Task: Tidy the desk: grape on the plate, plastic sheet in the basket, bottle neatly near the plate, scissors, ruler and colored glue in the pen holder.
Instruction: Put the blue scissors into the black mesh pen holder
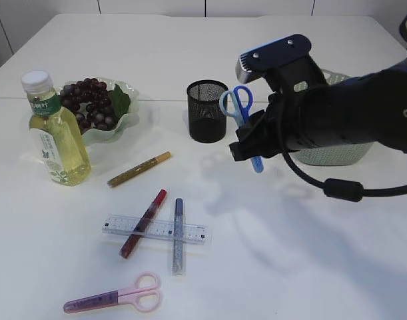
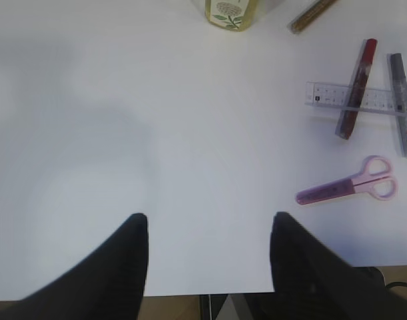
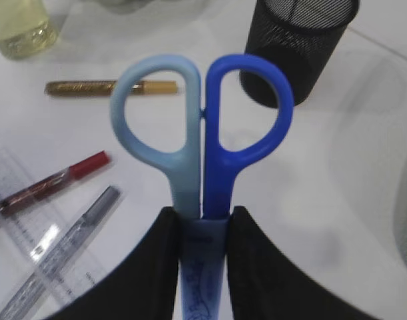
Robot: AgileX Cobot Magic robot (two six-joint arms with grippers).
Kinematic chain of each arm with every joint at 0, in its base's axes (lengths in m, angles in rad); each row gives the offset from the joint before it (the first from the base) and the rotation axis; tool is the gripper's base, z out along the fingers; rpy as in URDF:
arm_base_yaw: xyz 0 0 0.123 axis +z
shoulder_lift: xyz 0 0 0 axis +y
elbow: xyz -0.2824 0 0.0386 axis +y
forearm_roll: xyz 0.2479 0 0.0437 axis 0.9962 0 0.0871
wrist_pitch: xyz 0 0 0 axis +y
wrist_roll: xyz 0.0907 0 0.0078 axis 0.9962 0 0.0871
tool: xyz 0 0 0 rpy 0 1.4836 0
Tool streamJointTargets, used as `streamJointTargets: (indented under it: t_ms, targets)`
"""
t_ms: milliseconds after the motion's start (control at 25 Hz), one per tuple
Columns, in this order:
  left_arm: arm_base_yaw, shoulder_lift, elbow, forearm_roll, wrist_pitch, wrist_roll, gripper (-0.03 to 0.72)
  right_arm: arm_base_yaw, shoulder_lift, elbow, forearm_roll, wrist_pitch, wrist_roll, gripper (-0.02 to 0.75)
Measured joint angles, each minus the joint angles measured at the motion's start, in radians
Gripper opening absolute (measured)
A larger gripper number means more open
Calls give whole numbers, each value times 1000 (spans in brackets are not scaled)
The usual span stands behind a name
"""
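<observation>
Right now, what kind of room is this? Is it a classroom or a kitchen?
Probably neither: it looks like a desk set up for robot practice. A white table holds school things, a ruler, pink scissors and a pen holder, and a robot gripper holds blue scissors.

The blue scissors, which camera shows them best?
The right wrist view: the blue scissors fill the frame, both handle loops clear, clamped in the right gripper. The exterior view shows them smaller, partly hidden by the arm. The left wrist view misses them.
</observation>
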Motion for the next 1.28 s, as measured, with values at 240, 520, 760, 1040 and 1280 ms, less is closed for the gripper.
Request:
streamJointTargets:
  t_ms: [240,520,760,1040,1280]
  targets:
    - [0,0,0,0,0,0,422,-15,0,0,0,-155,2,192]
    - [0,0,0,0,0,0,422,-16,52,-93,0,-247,2,191]
    - [0,0,0,4,0,0,421,-24,169,-263,0,-254,2,191]
    - [0,0,0,29,0,0,421,-61,314,-447,0,-254,2,191]
    - [0,0,0,41,-15,0,421,-91,446,-602,0,-254,2,191]
